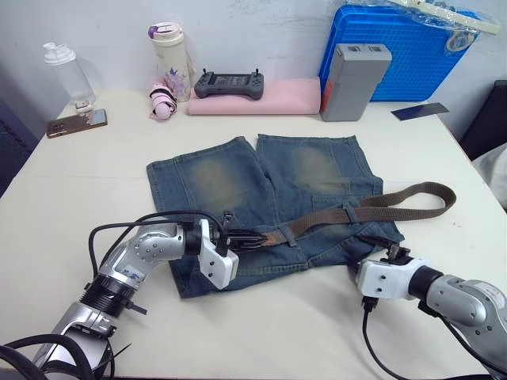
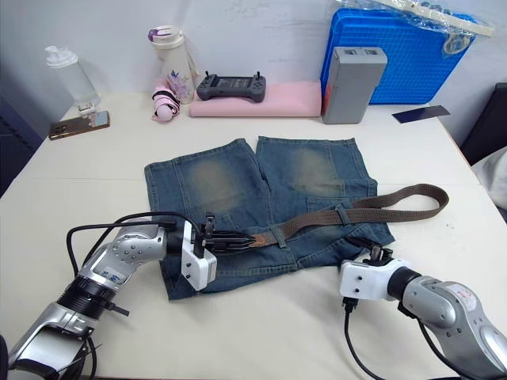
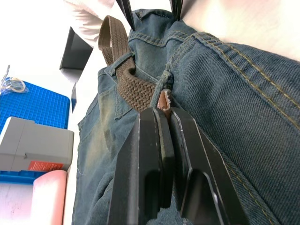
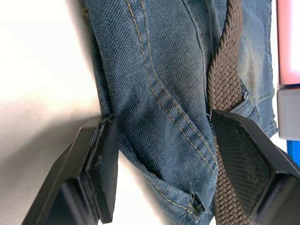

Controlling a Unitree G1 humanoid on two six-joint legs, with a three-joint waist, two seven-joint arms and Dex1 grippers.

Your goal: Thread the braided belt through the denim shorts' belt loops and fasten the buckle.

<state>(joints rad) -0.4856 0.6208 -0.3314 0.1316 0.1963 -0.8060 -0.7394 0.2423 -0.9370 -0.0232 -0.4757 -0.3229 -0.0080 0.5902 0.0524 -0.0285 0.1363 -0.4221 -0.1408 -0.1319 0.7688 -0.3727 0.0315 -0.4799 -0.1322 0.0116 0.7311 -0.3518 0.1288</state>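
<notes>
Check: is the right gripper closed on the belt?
No; in the right wrist view the right gripper has its fingers spread wide, straddling the denim shorts waistband and the braided belt without clamping either.

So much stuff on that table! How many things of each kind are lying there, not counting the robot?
Clothing: 2, the denim shorts and the braided belt.
Bottles: 2, a clear bottle and a floral bottle.
Electronics: 2, a phone and a handheld controller.
Boxes: 2, a blue crate and a grey box.
Pink foam pad: 1.
Dark blue card: 1.
Small pink striped item: 1.
Total: 11.
</notes>
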